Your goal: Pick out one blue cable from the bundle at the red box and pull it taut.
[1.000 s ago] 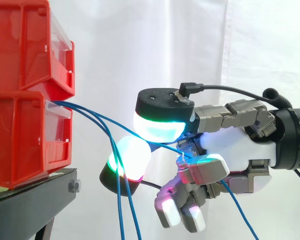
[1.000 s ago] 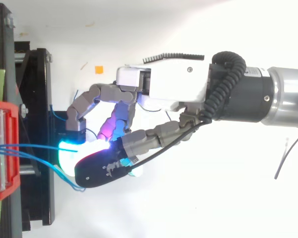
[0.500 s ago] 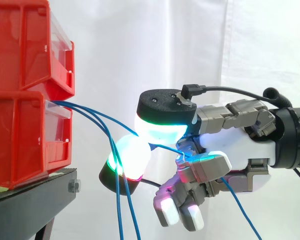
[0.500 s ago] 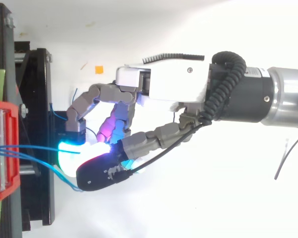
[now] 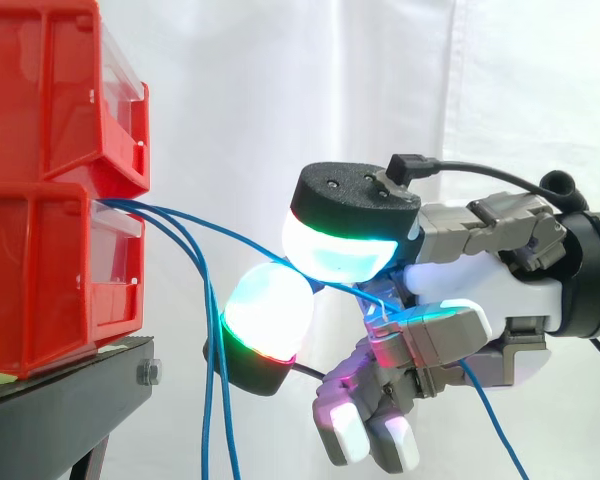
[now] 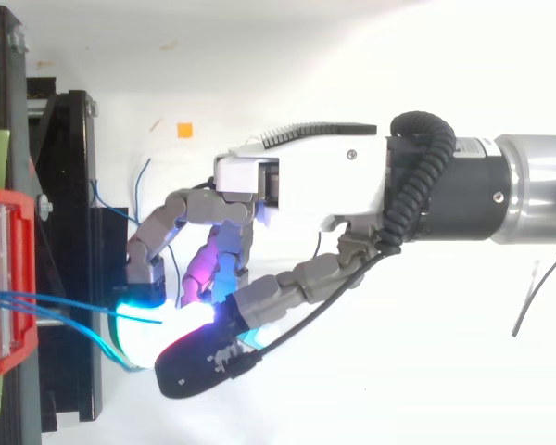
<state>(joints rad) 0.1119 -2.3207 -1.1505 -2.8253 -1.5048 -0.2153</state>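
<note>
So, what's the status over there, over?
Hand shut on one blue cable. It runs from the red bin, slightly bowed. Two loose cables hang by the lower pad.

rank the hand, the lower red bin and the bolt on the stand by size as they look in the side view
1. hand, largest, though perhaps nearer the camera
2. lower red bin, cut by the left edge
3. bolt, smallest by far

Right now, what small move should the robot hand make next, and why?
Probably draw the robot hand a bit farther from the red bin. Its fingers look curled on one blue cable, which runs from the bin in a slight curve rather than a straight line, while the other cables hang slack below.
</note>
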